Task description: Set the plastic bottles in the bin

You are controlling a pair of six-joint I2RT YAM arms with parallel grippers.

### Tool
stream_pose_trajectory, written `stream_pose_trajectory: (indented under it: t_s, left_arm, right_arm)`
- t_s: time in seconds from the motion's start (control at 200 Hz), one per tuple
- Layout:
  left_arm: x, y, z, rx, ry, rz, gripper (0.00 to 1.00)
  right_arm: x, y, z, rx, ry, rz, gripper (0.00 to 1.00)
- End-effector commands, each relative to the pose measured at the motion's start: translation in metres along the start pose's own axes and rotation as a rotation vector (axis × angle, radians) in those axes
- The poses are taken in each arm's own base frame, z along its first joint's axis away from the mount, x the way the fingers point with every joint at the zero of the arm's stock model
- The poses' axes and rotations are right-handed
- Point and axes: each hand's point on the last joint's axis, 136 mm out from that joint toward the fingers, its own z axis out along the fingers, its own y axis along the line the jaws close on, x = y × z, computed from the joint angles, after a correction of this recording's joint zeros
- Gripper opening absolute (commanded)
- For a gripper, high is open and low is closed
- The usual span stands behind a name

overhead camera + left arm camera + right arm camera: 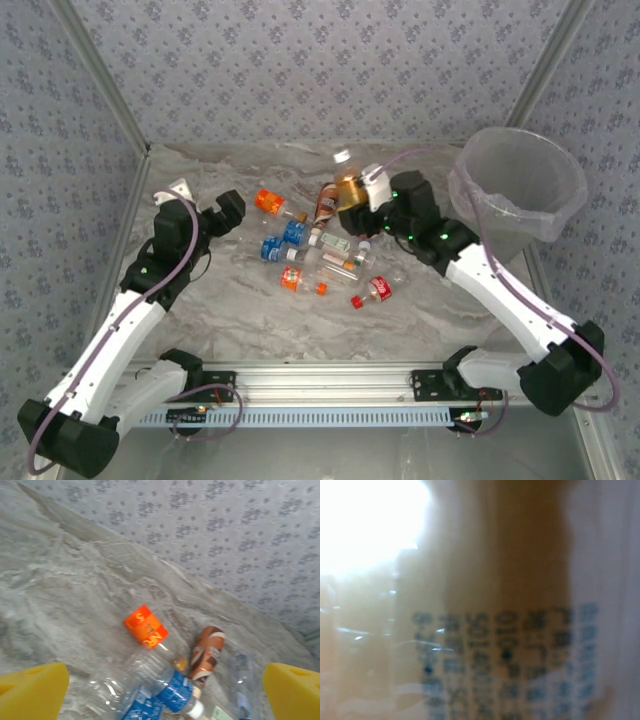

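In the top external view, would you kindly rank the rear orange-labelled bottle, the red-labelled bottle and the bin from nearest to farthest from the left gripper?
From the left gripper:
1. rear orange-labelled bottle, just right of it.
2. red-labelled bottle, right of centre.
3. bin, far right.

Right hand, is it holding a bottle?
Yes, the right hand is closed around a brown bottle with a white cap.

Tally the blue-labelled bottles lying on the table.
2. One blue-labelled bottle lies at the left side of the cluster, toward the left arm. The second blue-labelled bottle lies just right of it, farther back. Others may be hidden beneath neighbouring bottles.
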Motion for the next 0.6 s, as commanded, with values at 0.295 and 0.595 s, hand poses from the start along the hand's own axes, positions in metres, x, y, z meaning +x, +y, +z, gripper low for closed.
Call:
stream_pose_trajectory:
  t_s: [0.295, 0.595]
  left_arm:
    - [0.011, 0.042, -0.002, -0.140, 0.027, -0.031, 1.00]
    - [0.015, 0.043, 0.002, -0.130, 0.032, -0.074, 1.00]
  right_arm:
    - [-0.073, -0.136, -0.103, 0.448, -0.168, 0.021, 0.66]
    - [-0.071, -0.251, -0.155, 0.761, -0.224, 0.197, 0.67]
